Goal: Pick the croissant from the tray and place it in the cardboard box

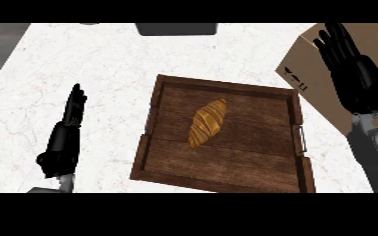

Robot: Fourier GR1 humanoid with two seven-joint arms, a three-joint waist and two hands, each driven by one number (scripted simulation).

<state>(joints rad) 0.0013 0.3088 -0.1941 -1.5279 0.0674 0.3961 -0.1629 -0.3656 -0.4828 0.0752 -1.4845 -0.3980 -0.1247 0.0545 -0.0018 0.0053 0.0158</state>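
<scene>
Bench (88, 60) of white, veined marble is filling most of what you are seeing. Sitting on it near the middle, turned slightly askew, is the wooden tray (244, 161), dark brown with a raised rim all round; its near edge is reaching the bottom of your view. Up at your right the cardboard box (301, 62) is standing just beside the tray's far right corner, its right part running out of sight. Your right robot hand (347, 65) is showing over that box, fingers straight and slightly apart, pointing away from you and gripping nothing; you cannot tell from here whether it is touching the cardboard or hanging above it. Your left robot hand (65, 135) is resting at the left, well apart from the tray, fingers straight and close together, pointing up the view, holding nothing. A dark grey thing (176, 28) is lying at the bench's far edge, cut off by the view, with too little showing to name it. The croissant (207, 122) is lying on the tray's floor near its middle, golden brown, slanting from lower left to upper right, and neither robot hand is touching it. A small metal handle (301, 140) is sitting on the tray's right rim, and small black printed marks (295, 80) are showing on the box's side.
</scene>
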